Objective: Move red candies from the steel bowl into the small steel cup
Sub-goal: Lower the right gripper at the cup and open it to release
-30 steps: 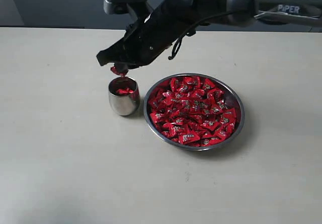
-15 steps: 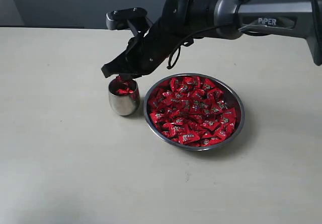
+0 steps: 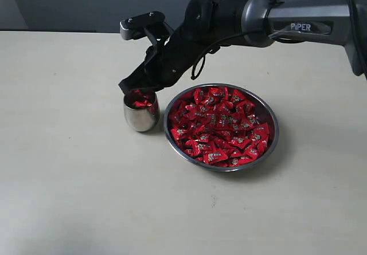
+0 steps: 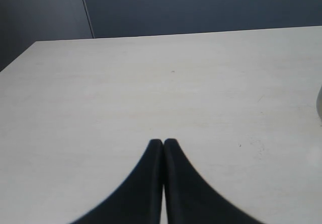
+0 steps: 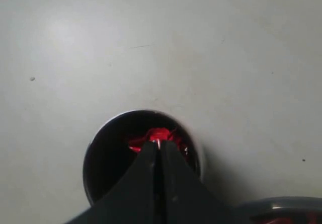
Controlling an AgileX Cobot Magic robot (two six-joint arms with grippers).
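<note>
Right pincer [image 3: 133, 90], nearly closed on one red candy [image 5: 158, 133], hangs at small steel cup [image 3: 141, 114] mouth, 9 o'clock of steel bowl [image 3: 229, 169]; candy prob. light, slippery: pinch its middle.

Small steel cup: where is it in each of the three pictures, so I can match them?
Exterior view: small steel cup left of centre, just left of the steel bowl.
Left wrist view: not clearly there; a grey sliver at the right edge might be it.
Right wrist view: cup at bottom centre, partly behind the black fingers.
Shared landmark: the steel bowl's rim beside it, exterior and right wrist views.
</note>
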